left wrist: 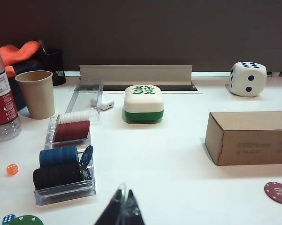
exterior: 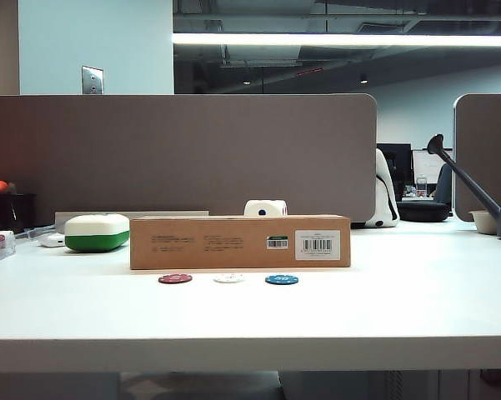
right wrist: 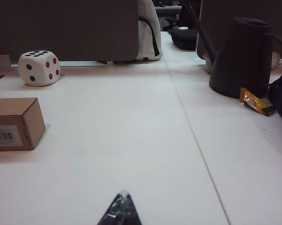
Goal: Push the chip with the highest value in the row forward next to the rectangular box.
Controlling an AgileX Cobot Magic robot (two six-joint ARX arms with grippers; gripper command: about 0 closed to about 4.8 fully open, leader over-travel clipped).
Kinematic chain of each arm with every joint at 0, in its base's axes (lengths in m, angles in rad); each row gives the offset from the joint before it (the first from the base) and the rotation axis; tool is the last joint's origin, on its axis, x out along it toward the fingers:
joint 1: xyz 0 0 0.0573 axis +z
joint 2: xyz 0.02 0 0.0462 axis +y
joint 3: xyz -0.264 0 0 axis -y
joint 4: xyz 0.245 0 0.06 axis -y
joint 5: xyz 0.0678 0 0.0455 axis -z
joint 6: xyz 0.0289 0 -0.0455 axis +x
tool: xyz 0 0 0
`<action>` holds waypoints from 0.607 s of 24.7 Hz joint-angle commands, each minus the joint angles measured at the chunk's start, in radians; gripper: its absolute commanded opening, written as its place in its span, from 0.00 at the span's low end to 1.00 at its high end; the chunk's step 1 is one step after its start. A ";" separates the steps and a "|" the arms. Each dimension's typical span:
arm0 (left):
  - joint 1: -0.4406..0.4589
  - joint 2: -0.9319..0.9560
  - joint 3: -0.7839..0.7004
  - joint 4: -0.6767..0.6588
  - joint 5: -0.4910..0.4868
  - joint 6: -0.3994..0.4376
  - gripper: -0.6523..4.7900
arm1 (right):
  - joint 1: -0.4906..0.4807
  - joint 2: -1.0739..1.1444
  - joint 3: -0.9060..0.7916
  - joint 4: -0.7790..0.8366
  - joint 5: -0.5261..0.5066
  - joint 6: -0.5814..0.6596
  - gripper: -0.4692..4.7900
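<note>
We see blue chip at right end of row, near box, not touching. Push not begun. Left gripper and right gripper both closed, empty, hanging back. Next: right tip behind chip, nudge forward.

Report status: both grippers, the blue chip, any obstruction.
Left gripper shut, right gripper shut, both clear of chips. Blue chip in row before rectangular box, unpushed. Nothing between them.

Left tool, right tool closed
</note>
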 commanded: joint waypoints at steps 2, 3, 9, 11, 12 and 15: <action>0.001 0.000 0.005 0.009 -0.003 0.000 0.11 | -0.002 0.000 -0.005 0.016 0.001 0.005 0.10; 0.001 0.000 0.005 0.009 -0.003 0.000 0.11 | -0.001 0.000 -0.005 0.016 0.001 0.005 0.10; 0.000 0.000 0.006 0.008 -0.003 0.000 0.11 | -0.002 0.000 -0.005 0.015 0.001 0.005 0.10; -0.018 0.010 0.024 -0.014 -0.004 0.000 0.11 | -0.002 0.000 -0.005 0.015 0.001 0.005 0.10; -0.032 0.020 0.035 -0.025 -0.003 0.000 0.11 | -0.002 0.000 -0.005 0.015 0.001 0.005 0.10; -0.142 0.126 0.117 -0.078 -0.003 0.000 0.11 | -0.002 0.000 -0.005 0.016 0.001 0.005 0.10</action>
